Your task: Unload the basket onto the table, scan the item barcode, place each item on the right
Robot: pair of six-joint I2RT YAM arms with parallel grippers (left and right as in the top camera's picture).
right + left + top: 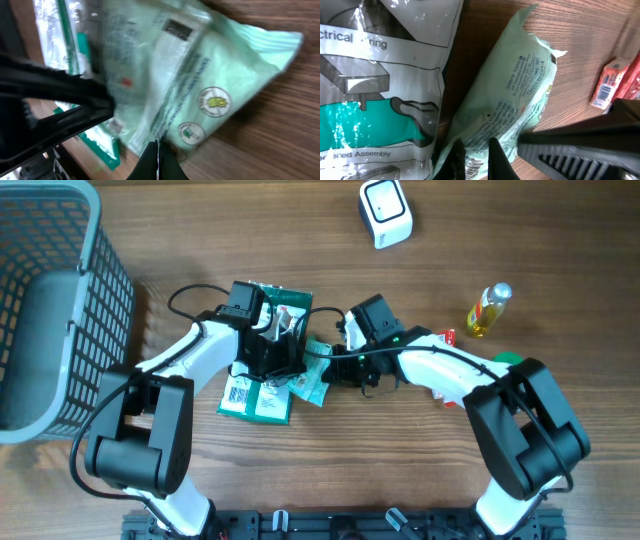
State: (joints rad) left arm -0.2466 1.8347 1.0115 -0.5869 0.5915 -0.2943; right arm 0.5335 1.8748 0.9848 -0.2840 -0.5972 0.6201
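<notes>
Overhead, both arms meet at the middle of the counter [520, 240] over the pale green packet [312, 383]. It lies between the two pincers, partly on a larger printed bag [262, 395] beneath the left pincer [275, 352]. In its wrist view, that left pincer looks clamped on the packet's near end, with film showing between its fingers, probably to lift the packet off the bag. The right pincer [156, 150] has its fingers pressed together, tips at the packet's edge; whether they nip any film cannot be told. The packet's printed back faces up, yet no barcode can be made out. The white scanner [385, 212] sits well beyond both pincers, so the packet likely needs raising and turning toward it
</notes>
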